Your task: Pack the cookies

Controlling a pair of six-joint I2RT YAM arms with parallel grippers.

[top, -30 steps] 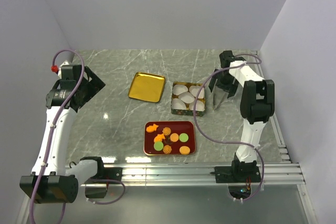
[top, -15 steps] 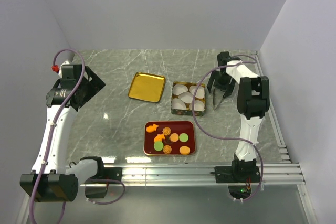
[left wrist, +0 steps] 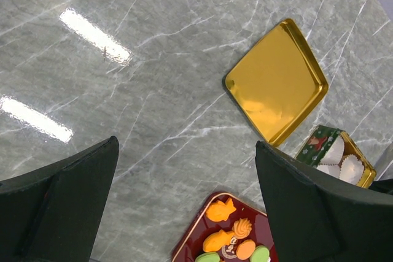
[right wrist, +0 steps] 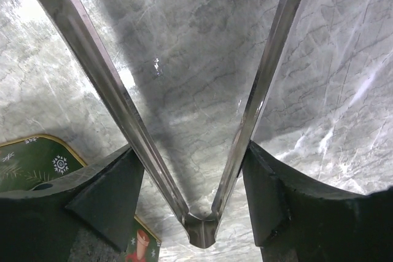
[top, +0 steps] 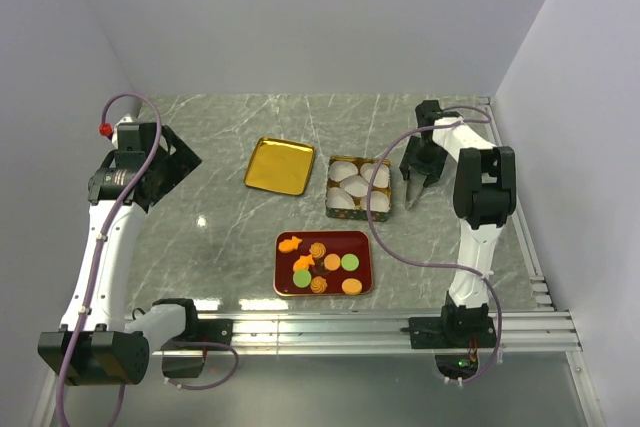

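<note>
The cookies (top: 323, 263) lie on a dark red tray (top: 283, 282) at the front middle: green, orange and swirl discs plus orange fish shapes. They also show in the left wrist view (left wrist: 230, 237). My right gripper (top: 420, 159) is shut on metal tongs (top: 412, 189), just right of the green tin (top: 332, 209) holding white paper cups. In the right wrist view my gripper (right wrist: 191, 170) clamps both tong arms (right wrist: 258, 90), which spread in a V over the marble. My left gripper (top: 165, 162) is open and empty, raised at the far left; it also shows in the left wrist view (left wrist: 185, 145).
A gold lid (top: 280, 165) lies left of the tin, also in the left wrist view (left wrist: 276, 81). The tin's corner shows in the left wrist view (left wrist: 319, 142) and the right wrist view (right wrist: 31, 161). White walls enclose the marble table on three sides.
My right wrist has turned and shifted slightly with the tongs beside the tin. The left arm, the tray and the cookies have not moved.
</note>
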